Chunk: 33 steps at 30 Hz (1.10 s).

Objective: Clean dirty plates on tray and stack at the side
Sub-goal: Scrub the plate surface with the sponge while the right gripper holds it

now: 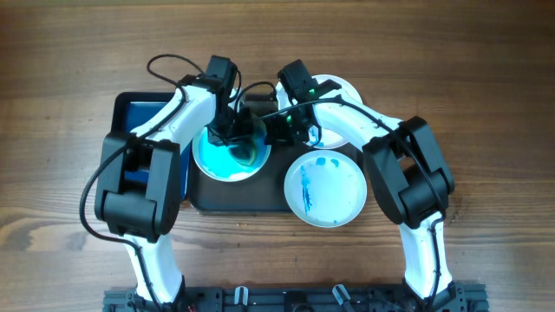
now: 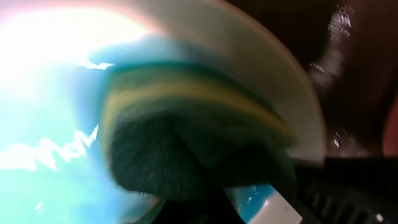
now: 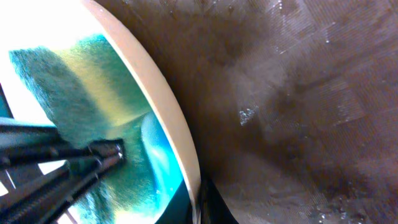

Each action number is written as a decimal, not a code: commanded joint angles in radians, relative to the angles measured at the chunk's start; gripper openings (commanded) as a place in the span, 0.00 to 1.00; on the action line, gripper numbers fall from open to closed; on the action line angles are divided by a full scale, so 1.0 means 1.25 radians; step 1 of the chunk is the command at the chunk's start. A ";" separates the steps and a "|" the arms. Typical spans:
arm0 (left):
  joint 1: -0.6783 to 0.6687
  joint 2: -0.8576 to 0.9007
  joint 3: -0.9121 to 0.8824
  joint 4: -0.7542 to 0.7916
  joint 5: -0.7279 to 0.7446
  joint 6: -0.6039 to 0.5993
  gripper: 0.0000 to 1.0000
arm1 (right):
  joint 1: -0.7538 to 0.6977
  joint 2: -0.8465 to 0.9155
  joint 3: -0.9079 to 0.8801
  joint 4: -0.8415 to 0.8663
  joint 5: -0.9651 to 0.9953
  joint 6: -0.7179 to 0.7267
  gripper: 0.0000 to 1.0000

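Observation:
A white plate (image 1: 217, 163) smeared teal-blue lies on the left part of the dark tray (image 1: 238, 198). My left gripper (image 1: 232, 137) is shut on a green-and-yellow sponge (image 1: 244, 152) and presses it on this plate. In the left wrist view the sponge (image 2: 186, 137) covers the wet plate (image 2: 50, 124). My right gripper (image 1: 277, 130) is shut on the plate's right rim (image 3: 168, 118), with the fingers (image 3: 199, 202) on either side of it. A second plate (image 1: 325, 189) with blue streaks sits at the tray's right edge. A third plate (image 1: 340, 88), white with blue smears, lies at the back right, partly hidden by the right arm.
A smaller blue tray with a black rim (image 1: 139, 117) stands to the left of the dark tray, partly under my left arm. Wooden table (image 1: 486, 104) surrounds everything. The dark tray surface (image 3: 298, 93) fills the right part of the right wrist view.

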 commanded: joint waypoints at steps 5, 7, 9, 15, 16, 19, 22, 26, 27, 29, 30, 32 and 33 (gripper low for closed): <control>0.067 0.030 0.095 -0.203 -0.398 -0.223 0.04 | 0.008 0.031 -0.010 0.006 0.023 0.000 0.04; 0.057 0.030 0.081 -0.235 -0.377 -0.225 0.04 | 0.008 0.031 -0.010 0.006 0.023 0.000 0.04; 0.040 0.030 0.055 -0.236 -0.330 -0.224 0.04 | 0.008 0.031 -0.010 0.006 0.023 0.000 0.04; -0.036 0.030 -0.077 -0.081 -0.036 -0.131 0.04 | 0.008 0.031 -0.010 0.006 0.022 -0.001 0.04; -0.048 0.030 -0.089 -0.046 0.006 -0.117 0.04 | 0.008 0.031 -0.010 0.006 0.022 -0.001 0.04; -0.076 0.030 -0.094 0.044 0.019 -0.118 0.04 | 0.008 0.031 -0.010 0.006 0.019 0.000 0.05; -0.085 0.030 -0.094 0.148 0.034 -0.119 0.04 | 0.008 0.031 -0.010 0.005 0.020 -0.001 0.04; -0.069 0.027 -0.055 0.149 -0.098 -0.165 0.04 | 0.008 0.031 -0.010 0.004 0.023 -0.003 0.04; -0.064 0.025 -0.044 0.126 -0.154 -0.193 0.04 | 0.008 0.031 -0.010 0.004 0.023 -0.002 0.04; -0.059 0.023 -0.028 0.067 -0.253 -0.232 0.04 | 0.008 0.031 -0.010 0.005 0.023 -0.003 0.04; -0.059 0.023 -0.028 0.046 -0.265 -0.231 0.04 | 0.008 0.031 -0.010 0.005 0.023 -0.003 0.04; -0.063 0.023 -0.029 -0.023 -0.259 -0.230 0.04 | 0.008 0.031 -0.010 0.006 0.023 -0.002 0.04; -0.066 0.023 -0.029 -0.051 -0.239 -0.229 0.04 | 0.008 0.031 -0.010 0.006 0.023 -0.002 0.04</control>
